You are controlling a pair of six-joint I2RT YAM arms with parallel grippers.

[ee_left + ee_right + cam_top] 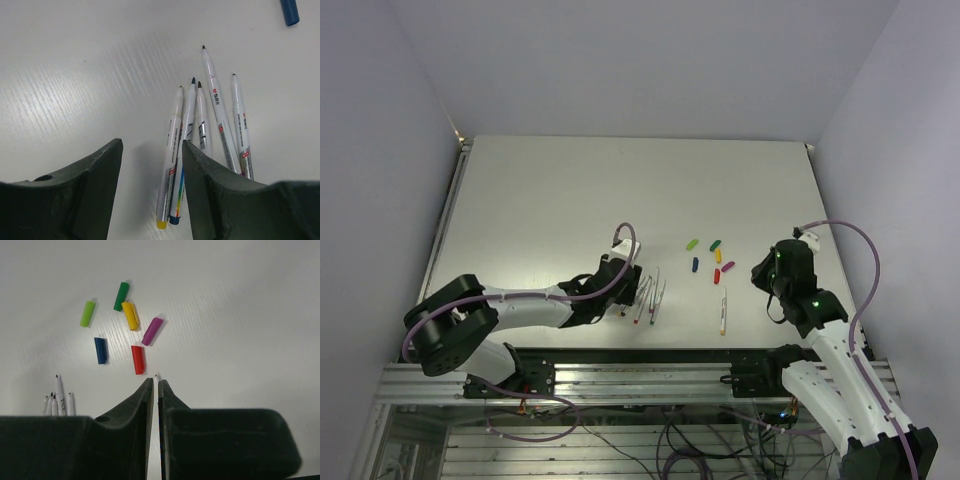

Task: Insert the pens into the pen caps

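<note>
White pens [220,115]; caps [130,315] lime, green, yellow, magenta, blue, red.

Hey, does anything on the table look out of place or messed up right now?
Nothing looks damaged or spilled. The one stray is a single pen lying alone, just below the red cap in the top view. It sits apart from the five pens fanned together beside the left gripper.

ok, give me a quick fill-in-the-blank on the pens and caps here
1. The loose caps number ___.
2. The left gripper is ___.
3. The bunch of pens beside it holds ___ pens.
4. The cap nearest the tip of the lone pen is ___.
Missing words: six; open; five; red.
</note>
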